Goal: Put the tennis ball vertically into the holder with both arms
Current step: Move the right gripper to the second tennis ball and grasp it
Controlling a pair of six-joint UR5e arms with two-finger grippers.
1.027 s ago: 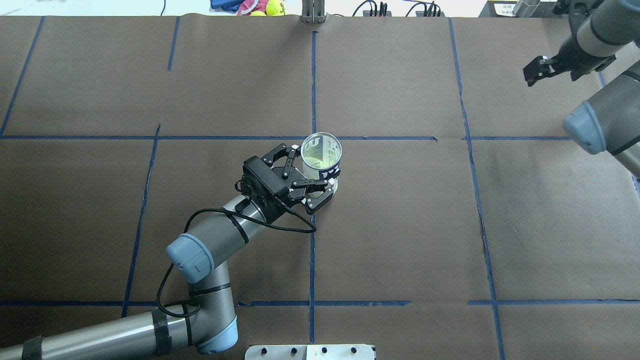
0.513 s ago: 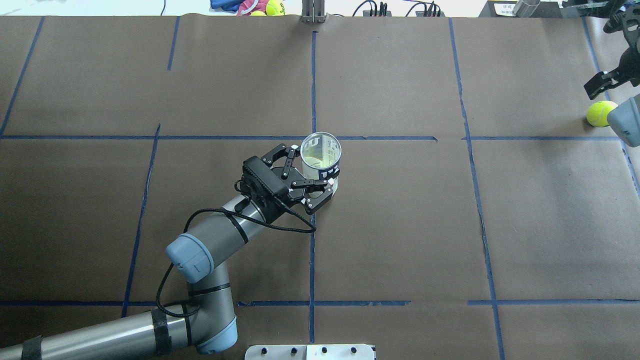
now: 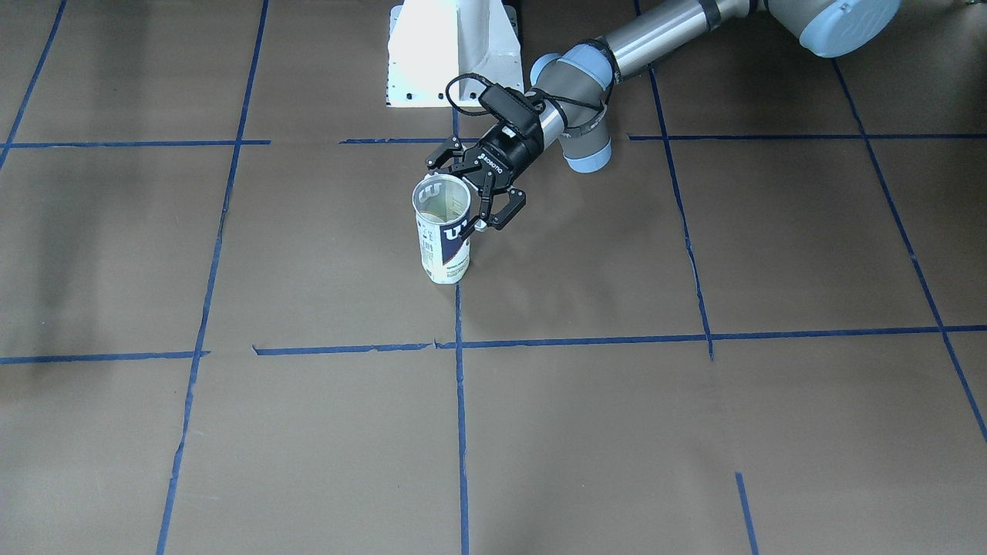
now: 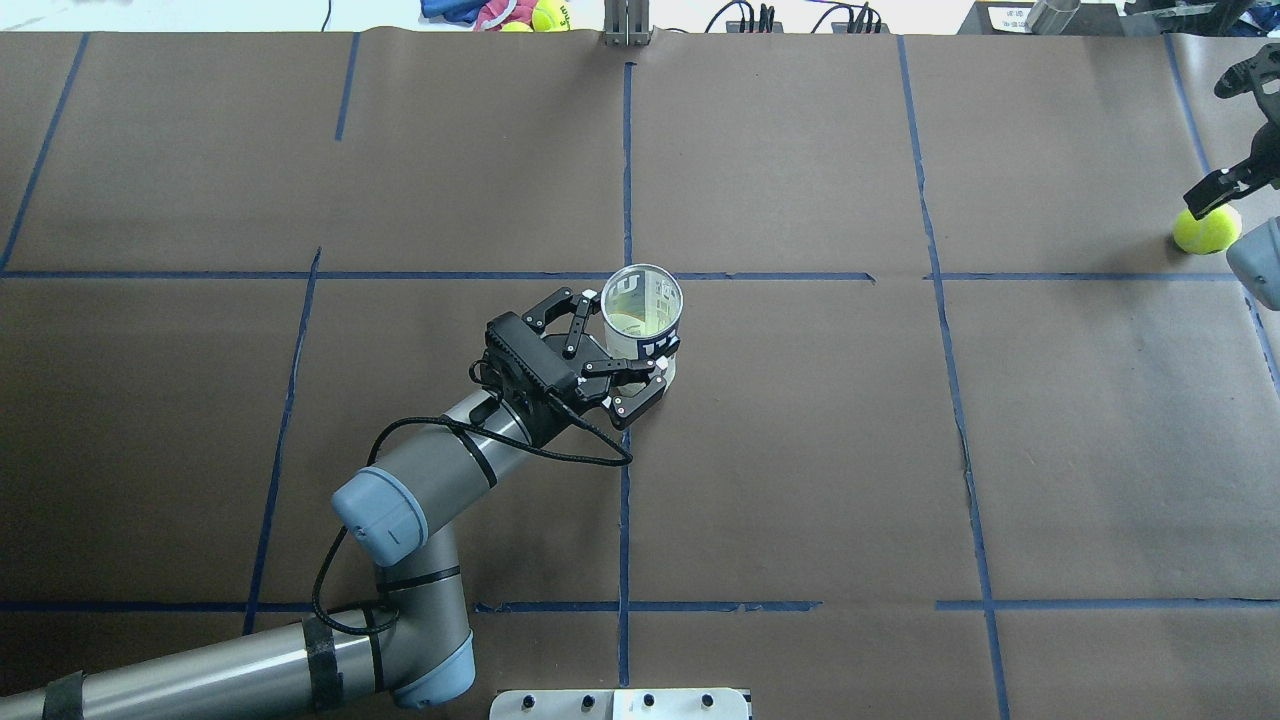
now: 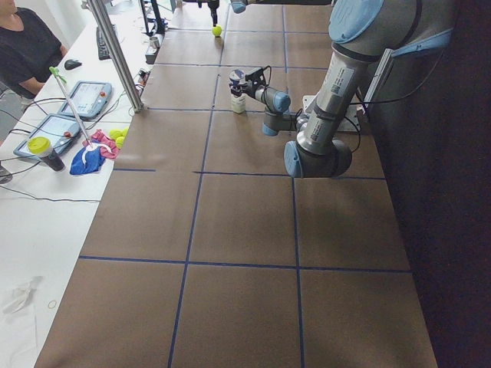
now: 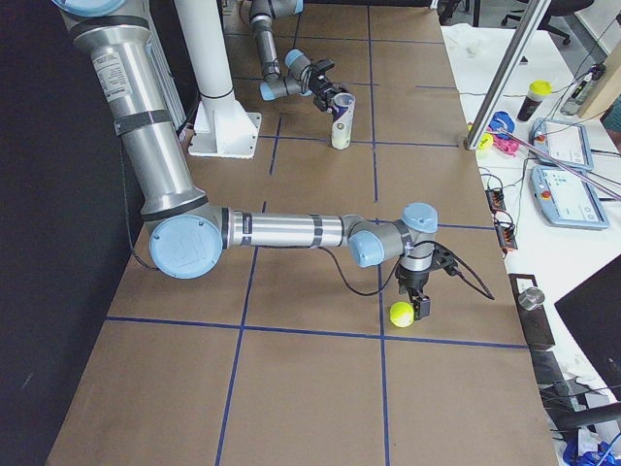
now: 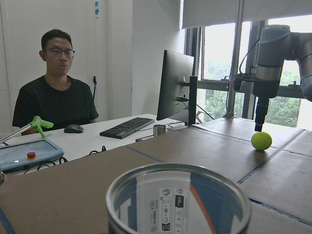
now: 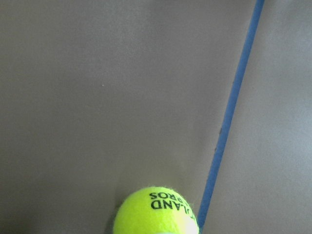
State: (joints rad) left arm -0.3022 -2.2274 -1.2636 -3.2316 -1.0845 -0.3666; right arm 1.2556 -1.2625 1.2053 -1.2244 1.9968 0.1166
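Front view: the can [image 3: 443,243] stands upright mid-table, with the left gripper [image 3: 465,194] clasped on its side.

Overhead: the ball [image 4: 1205,229] lies by the table's right edge, well apart from the can. The right gripper [image 4: 1232,140] hangs over it, fingers seemingly spread, though the frame crops them.

Right-side view: that gripper points straight down, with one finger just beside the ball.

Right wrist view: the ball sits at the bottom edge, beside a tape line [image 8: 234,112].

The step in hand looks like picking up the ball. Next, I judge, the gripper must centre over it, lower to straddle it, and close.
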